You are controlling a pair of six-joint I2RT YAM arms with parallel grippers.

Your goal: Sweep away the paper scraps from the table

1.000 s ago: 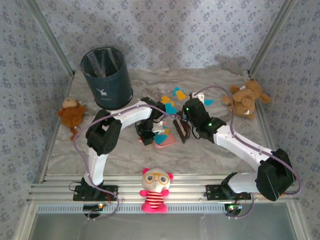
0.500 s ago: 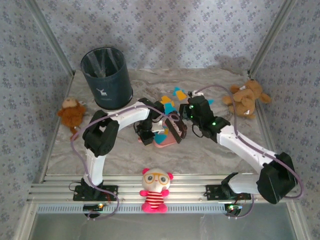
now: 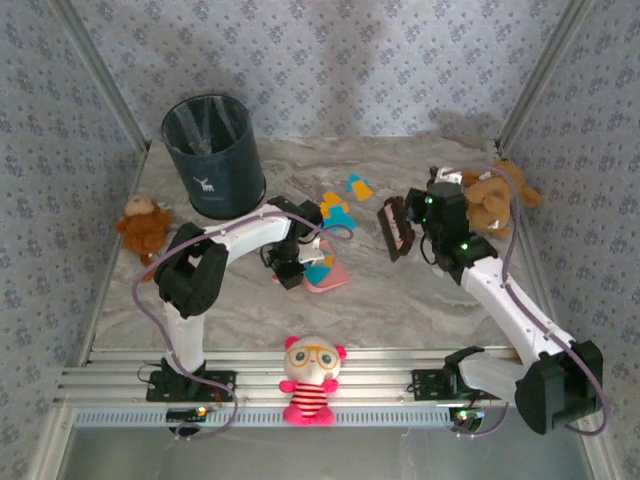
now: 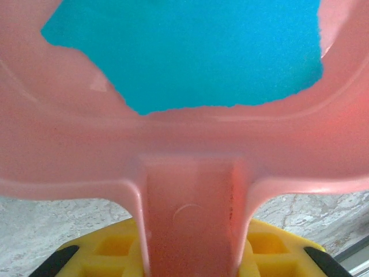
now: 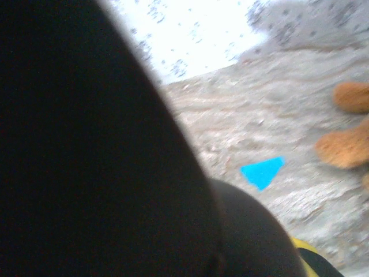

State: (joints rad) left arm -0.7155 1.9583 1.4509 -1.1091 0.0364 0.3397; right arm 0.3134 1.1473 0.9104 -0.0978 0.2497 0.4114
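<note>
- A pink dustpan [image 4: 86, 150] lies with its handle [image 4: 193, 219] toward the camera.
- One big teal paper scrap [image 4: 190, 52] lies inside it.
- The left gripper [image 4: 193, 257] clamps the handle, with yellow fingers [image 4: 109, 251] on either side.
- The grey marbled table [image 4: 34, 228] shows underneath.

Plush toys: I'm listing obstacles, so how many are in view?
3: brown one at the left edge, tan bear far right, striped pink doll on the front rail.

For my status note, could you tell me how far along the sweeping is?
Partly done: a teal scrap lies in the pink dustpan, held by the left gripper. The right gripper holds the brush, apart from the dustpan. Left: orange and teal paper scraps on the table beyond the dustpan.
</note>
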